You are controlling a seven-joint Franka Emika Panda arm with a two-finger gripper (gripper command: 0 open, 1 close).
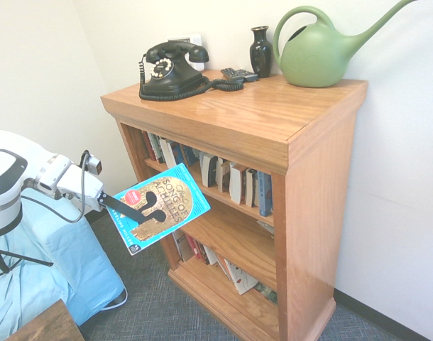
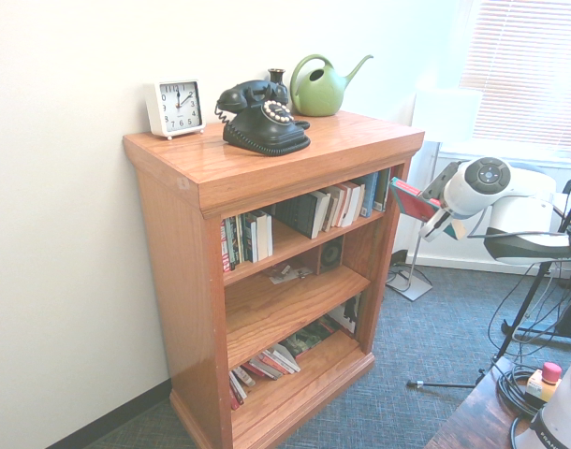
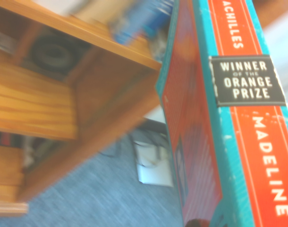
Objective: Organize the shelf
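One book (image 1: 158, 207) in transit: teal paperback pinched flat in the gripper (image 1: 147, 211), jaws clamped on its cover, off the shelf (image 1: 273, 124) at its 8 o'clock in the first exterior view. Top tier part-filled, upright. Bottom tier books toppled. Judged early; placing and straightening remain.

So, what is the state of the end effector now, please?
End effector: closed, holding the teal paperback book with the gold helmet cover.

Oak shelf (image 1: 273, 135) stands against wall, three tiers, the top and bottom holding paperbacks.
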